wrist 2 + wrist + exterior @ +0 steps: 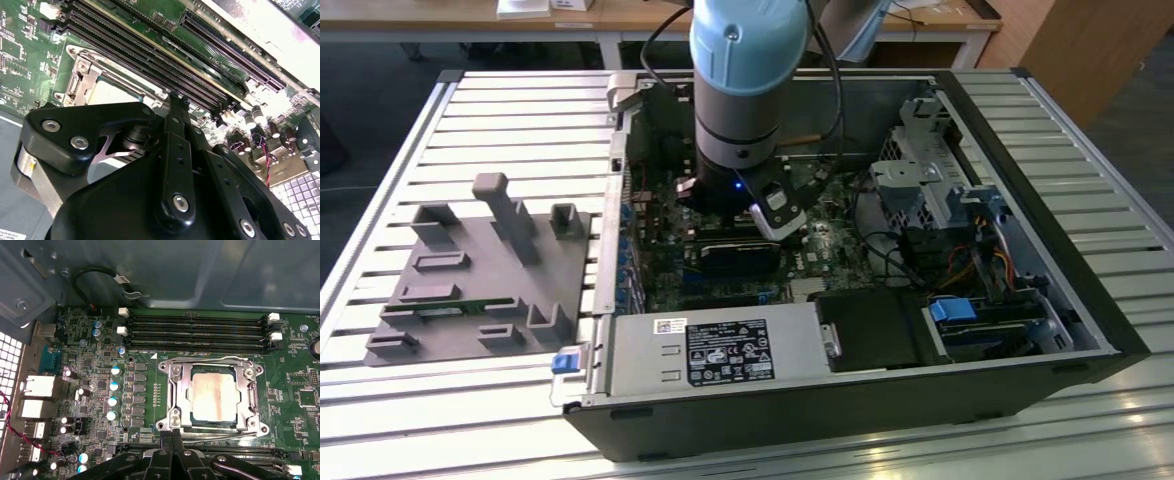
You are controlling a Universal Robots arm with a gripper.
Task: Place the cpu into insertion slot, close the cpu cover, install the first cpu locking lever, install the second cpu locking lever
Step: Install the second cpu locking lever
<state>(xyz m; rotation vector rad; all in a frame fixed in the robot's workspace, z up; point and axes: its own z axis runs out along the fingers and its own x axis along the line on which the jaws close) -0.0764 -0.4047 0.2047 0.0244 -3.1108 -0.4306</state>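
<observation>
1. First wrist view: cpu (212, 396) sits in the insertion slot, cpu cover (176, 390) down over it.
2. Levers look latched.
3. Gripper (172, 434), fingers pressed together, holding nothing, hovers just beside the cover's edge.

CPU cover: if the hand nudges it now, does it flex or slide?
Probably neither. The cpu cover looks like thin sheet metal, lying flat around the cpu, so likely stiff. Its frame appears screwed to the board, so sliding seems unlikely. The hand sits at its edge.
</observation>
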